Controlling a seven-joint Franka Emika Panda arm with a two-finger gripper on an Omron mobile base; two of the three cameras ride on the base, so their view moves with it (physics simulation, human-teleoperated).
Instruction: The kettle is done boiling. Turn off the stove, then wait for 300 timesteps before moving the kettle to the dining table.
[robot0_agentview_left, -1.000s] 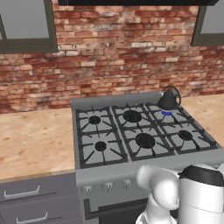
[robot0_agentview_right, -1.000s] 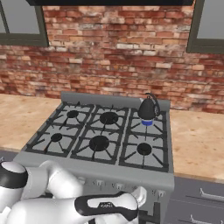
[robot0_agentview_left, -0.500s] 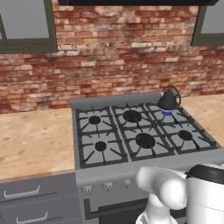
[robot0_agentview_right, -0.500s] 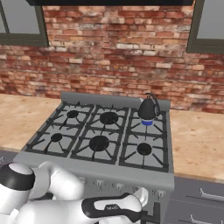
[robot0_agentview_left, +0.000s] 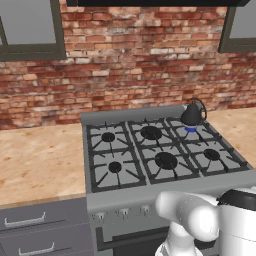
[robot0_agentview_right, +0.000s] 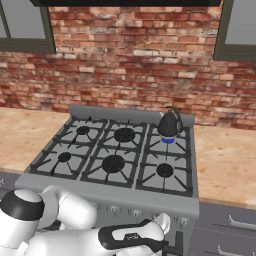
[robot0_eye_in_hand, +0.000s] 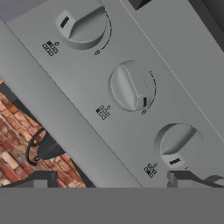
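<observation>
The kettle (robot0_agentview_left: 192, 114) is seen on the back right burner of the stove (robot0_agentview_left: 150, 192), with a small blue flame under it. The gripper (robot0_eye_in_hand: 113, 177) is held wide open, with nothing in it, low down in front of the stove's knobs (robot0_eye_in_hand: 130, 85). The kettle is well apart from the gripper, up and behind the knob panel.

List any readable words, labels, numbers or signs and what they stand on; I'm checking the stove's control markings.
No readable words or numbers anywhere.
Small dot-grid burner symbols beside each knob on the stove front panel: signs, not text.
Arc marks with a small end mark around the knobs: no figures.
Small white mark on the arm's dark wrist: too small to read.
</observation>
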